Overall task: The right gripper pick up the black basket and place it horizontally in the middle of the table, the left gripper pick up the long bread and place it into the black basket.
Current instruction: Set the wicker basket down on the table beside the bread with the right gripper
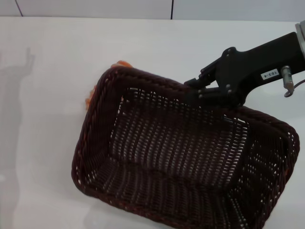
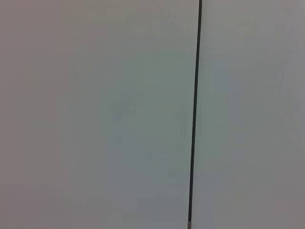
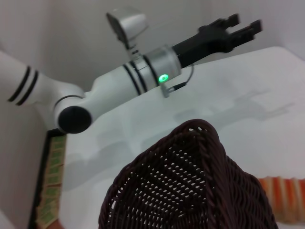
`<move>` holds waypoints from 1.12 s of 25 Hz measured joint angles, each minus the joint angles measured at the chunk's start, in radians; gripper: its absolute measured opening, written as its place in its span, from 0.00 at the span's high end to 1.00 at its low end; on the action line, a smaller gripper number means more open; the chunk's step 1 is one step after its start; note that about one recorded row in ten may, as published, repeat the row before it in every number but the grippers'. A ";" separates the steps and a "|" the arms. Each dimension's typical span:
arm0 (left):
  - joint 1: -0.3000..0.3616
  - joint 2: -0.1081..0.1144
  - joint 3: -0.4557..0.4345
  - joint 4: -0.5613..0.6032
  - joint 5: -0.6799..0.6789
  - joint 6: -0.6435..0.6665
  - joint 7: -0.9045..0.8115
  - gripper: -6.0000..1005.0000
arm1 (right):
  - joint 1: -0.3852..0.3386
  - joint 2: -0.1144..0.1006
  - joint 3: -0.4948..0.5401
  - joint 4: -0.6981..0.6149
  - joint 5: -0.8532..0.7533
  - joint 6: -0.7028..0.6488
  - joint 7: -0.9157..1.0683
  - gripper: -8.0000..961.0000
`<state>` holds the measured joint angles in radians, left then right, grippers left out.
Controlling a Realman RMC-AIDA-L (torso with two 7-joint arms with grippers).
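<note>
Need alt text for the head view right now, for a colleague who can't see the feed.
The right gripper clamps the far rim of the black basket, which sits tilted and skewed over the white table. The long bread peeks out behind the basket's left corner.

head view looks down, right wrist close, both share black basket (image 1: 190, 162)

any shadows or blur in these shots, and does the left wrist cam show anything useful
Head view: a faint arm shadow falls on the table at left, and the black basket looms close, cropped at the bottom edge. Right wrist view: the basket rim is near and soft; the left gripper casts a pale shadow on the table. Left wrist view: only a blank pale surface with one dark line.
</note>
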<state>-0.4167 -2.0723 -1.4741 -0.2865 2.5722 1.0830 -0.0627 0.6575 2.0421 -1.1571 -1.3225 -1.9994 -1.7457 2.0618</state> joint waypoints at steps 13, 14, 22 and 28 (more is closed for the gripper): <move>-0.013 -0.002 0.003 0.000 0.006 0.000 0.000 0.19 | 0.103 -0.022 0.002 0.197 -0.051 0.078 -0.082 0.79; -0.014 -0.002 0.004 0.001 0.006 0.000 0.000 0.19 | 0.106 -0.021 0.000 0.205 -0.052 0.098 -0.086 0.79; -0.016 -0.003 0.027 0.001 0.001 -0.001 -0.002 0.19 | 0.085 0.002 -0.013 0.180 -0.056 0.197 -0.129 0.78; -0.018 -0.003 0.029 0.001 0.000 -0.002 -0.002 0.19 | 0.058 0.021 -0.010 0.123 -0.090 0.266 -0.130 0.56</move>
<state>-0.4345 -2.0755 -1.4447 -0.2853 2.5726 1.0814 -0.0645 0.7157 2.0627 -1.1667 -1.1998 -2.0892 -1.4796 1.9318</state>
